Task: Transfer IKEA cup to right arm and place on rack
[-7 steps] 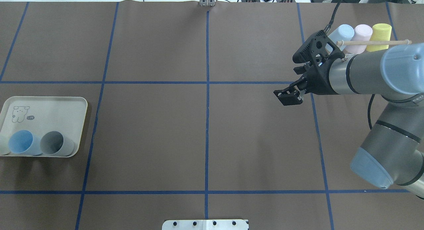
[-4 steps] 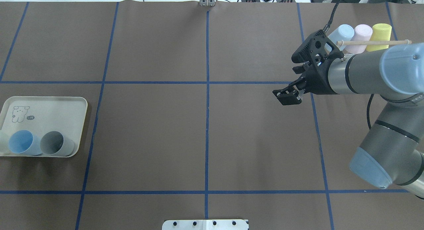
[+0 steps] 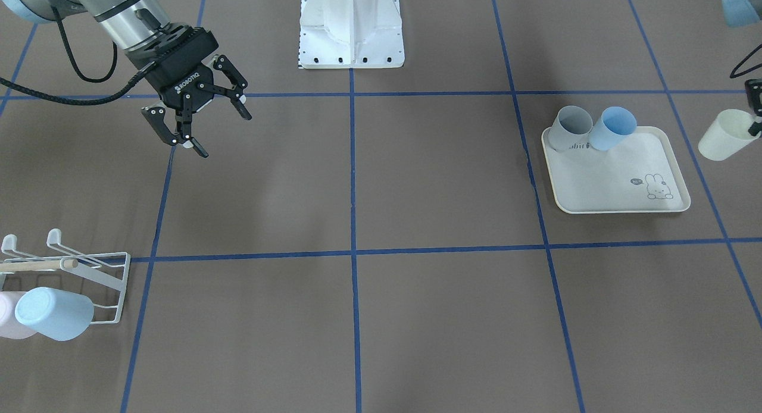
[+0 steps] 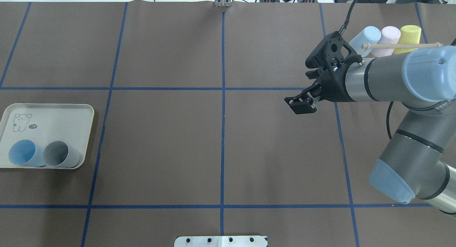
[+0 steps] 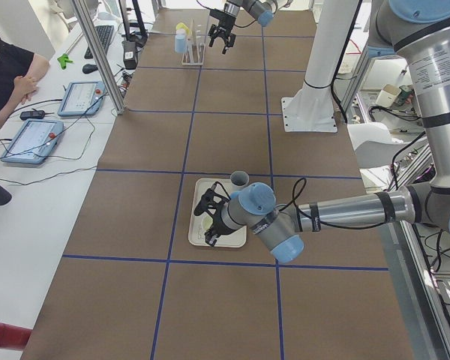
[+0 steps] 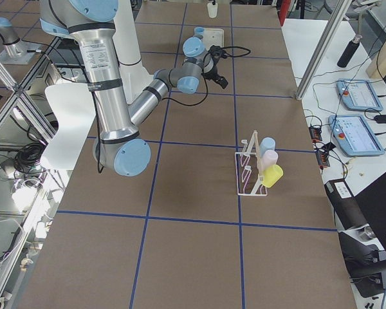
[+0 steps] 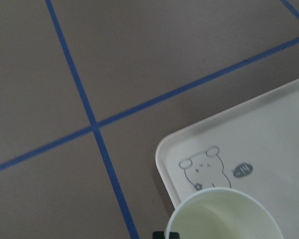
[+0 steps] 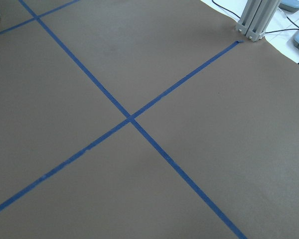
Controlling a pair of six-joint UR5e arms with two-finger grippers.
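your left gripper (image 3: 755, 120) was clamped on the rim of the cream cup (image 3: 721, 137), holding it tilted and clear of the table (image 3: 417, 181), close by the tray (image 3: 619, 184) at the rabbit-print end. in the left wrist view the cup's open mouth sat at the bottom edge with the tray's corner below it. on the tray you had a grey cup (image 3: 568, 127) and a blue cup (image 3: 613, 127), standing upright and touching. your right gripper (image 3: 205, 133) hung over bare table with its jaws spread wide and nothing between them. the rack (image 3: 98, 270) stood at the other end, well apart from the cream cup, near the right gripper, with a light-blue cup (image 4: 367, 37), a pink cup (image 4: 388, 38) and a yellow cup (image 4: 409, 33) on it in a row under the dowel (image 4: 399, 46).
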